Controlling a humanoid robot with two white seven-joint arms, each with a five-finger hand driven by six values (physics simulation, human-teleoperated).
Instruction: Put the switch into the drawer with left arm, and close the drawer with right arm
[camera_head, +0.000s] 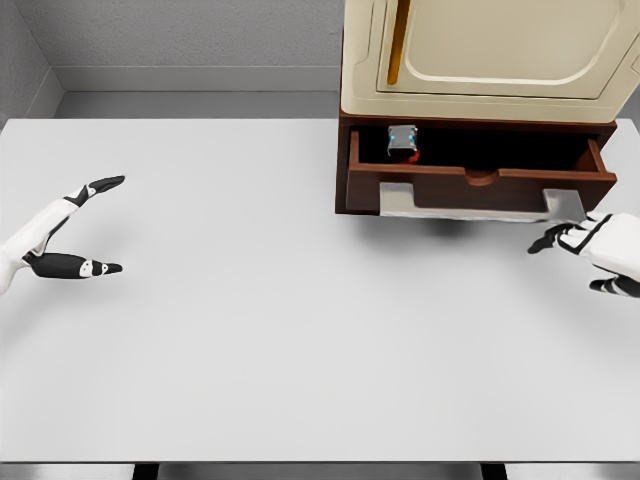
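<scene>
1. At nine o'clock on the white table (250, 330), the left hand (62, 232) hovers with thumb and fingers spread wide, holding nothing. It sits well apart from the cabinet, so it poses little risk unless it swings back across the table.
2. At one o'clock, the switch (403, 141), a small grey object with a red part beneath, lies inside the open drawer (480, 187), toward its left rear corner. The placing step looks done, judging from where it rests.
3. At two o'clock, the brown drawer juts out from under a cream cabinet (480, 55). Its front panel has a small half-round notch at the top middle. If the drawer is shoved hard, the switch may slide or tip inside.
4. At three o'clock, the right hand (592, 252) floats just below and to the right of the drawer front, fingers loosely extended and empty. It is near the drawer's right corner, not its middle.
5. A push landing on that corner could skew the drawer and jam it, or the fingers could slip past the panel. A low approach might catch beneath the drawer instead of pressing its face.
</scene>
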